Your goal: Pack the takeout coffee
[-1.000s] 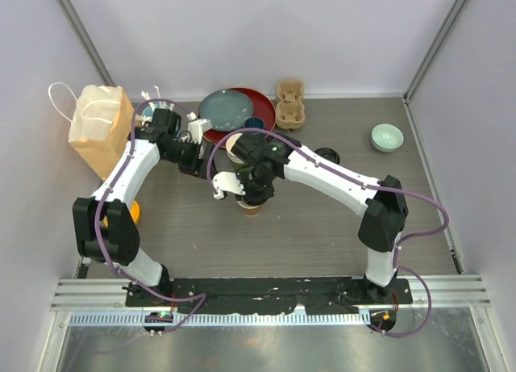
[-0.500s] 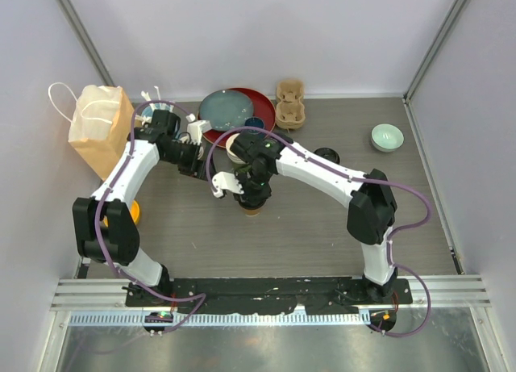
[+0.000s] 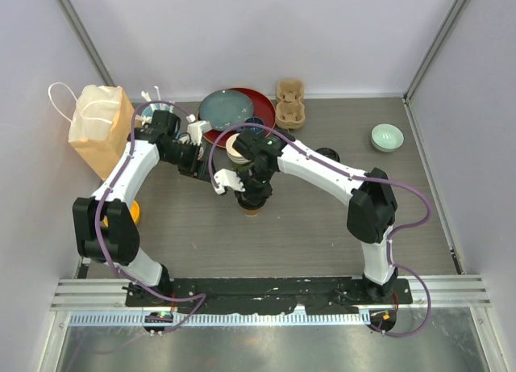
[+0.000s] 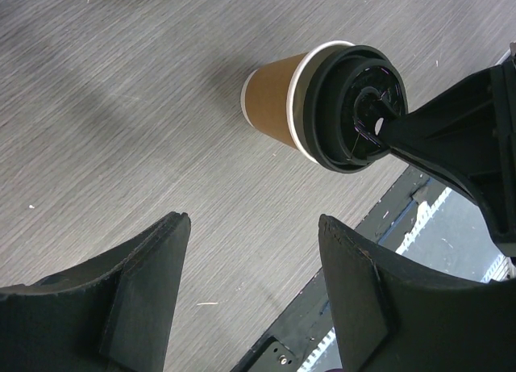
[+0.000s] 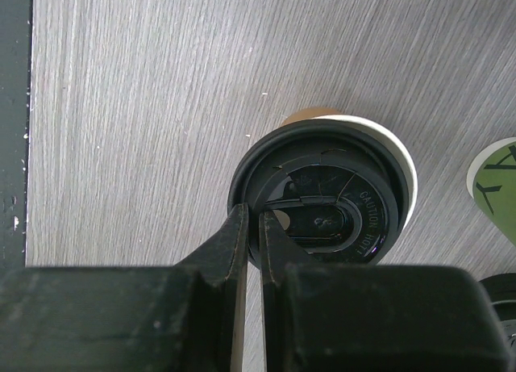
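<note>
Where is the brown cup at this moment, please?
The brown cup stands mid-table in the top view, under the right gripper, which pinches the black lid on its top.

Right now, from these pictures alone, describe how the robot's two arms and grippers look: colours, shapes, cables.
The left arm and right arm have white links joined by chunky black joints. A thin purple cable loops along each. The left gripper and right gripper each have two flat, matte black fingers.
</note>
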`<action>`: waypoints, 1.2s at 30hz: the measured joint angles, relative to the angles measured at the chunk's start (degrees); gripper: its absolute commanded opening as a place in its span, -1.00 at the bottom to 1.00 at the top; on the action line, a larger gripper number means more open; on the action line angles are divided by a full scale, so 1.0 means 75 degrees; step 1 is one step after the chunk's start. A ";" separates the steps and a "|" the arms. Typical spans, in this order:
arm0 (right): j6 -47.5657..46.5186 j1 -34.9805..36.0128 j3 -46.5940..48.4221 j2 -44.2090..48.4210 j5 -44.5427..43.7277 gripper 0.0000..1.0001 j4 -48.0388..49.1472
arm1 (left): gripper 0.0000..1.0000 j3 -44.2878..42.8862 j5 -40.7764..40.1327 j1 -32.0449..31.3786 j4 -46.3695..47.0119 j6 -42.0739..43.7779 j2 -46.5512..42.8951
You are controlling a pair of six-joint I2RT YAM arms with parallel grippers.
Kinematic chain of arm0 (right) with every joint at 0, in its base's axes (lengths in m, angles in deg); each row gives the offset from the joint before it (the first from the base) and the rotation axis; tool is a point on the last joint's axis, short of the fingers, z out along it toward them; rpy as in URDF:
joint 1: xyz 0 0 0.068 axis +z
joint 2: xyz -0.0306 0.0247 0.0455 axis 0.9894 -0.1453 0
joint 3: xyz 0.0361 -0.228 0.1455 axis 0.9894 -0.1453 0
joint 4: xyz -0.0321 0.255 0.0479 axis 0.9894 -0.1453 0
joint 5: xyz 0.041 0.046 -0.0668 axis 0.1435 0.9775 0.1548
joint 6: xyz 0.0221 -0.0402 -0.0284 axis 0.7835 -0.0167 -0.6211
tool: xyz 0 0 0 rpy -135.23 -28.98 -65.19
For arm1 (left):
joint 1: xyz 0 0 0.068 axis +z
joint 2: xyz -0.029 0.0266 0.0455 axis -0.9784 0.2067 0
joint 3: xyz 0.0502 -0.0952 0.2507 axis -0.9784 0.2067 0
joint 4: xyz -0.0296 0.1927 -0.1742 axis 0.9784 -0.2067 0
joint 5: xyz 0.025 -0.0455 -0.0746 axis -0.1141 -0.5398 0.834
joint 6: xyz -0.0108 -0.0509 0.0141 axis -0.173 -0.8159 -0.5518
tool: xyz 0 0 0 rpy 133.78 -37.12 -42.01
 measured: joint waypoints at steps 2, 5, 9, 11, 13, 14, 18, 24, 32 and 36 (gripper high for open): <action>-0.0006 0.0000 0.0023 -0.0020 0.0032 -0.98 0.0000 | 0.40 0.0000 0.0003 0.0000 0.0000 0.0009 0.0003; -0.0009 -0.0020 0.0099 -0.0108 0.0064 -0.98 0.0009 | 0.40 0.0000 0.0000 0.0003 0.0000 0.0023 0.0003; -0.0006 -0.0070 0.0119 -0.0198 0.0105 -0.98 0.0006 | 0.40 0.0000 0.0000 0.0003 0.0000 0.0076 0.0003; -0.0009 -0.0102 0.0140 -0.0210 0.0131 -0.98 0.0009 | 0.40 0.0000 0.0000 0.0003 -0.0003 0.0087 0.0003; -0.0009 -0.0117 0.0154 -0.0210 0.0166 -0.98 0.0009 | 0.40 0.0000 0.0000 0.0003 0.0000 0.0096 0.0003; -0.0009 -0.0125 0.0154 -0.0210 0.0187 -0.98 0.0012 | 0.40 0.0000 0.0000 0.0003 -0.0003 0.0099 0.0003; -0.0032 -0.0163 0.0157 -0.0224 0.0277 -0.98 0.0009 | 0.40 0.0000 0.0000 0.0003 -0.0003 0.0099 0.0003; -0.0061 -0.0172 0.0294 -0.0385 0.0370 -0.98 -0.0023 | 0.40 0.0012 0.0000 0.0003 -0.0003 0.0102 0.0003; -0.0108 -0.0198 0.0329 -0.0399 0.0440 -0.98 0.0006 | 0.39 0.0023 0.0000 0.0003 -0.0003 0.0108 0.0003; -0.0052 -0.0198 0.0213 -0.0399 0.0440 -0.98 0.0087 | 0.39 0.0108 0.0000 0.0003 0.0009 0.0099 0.0003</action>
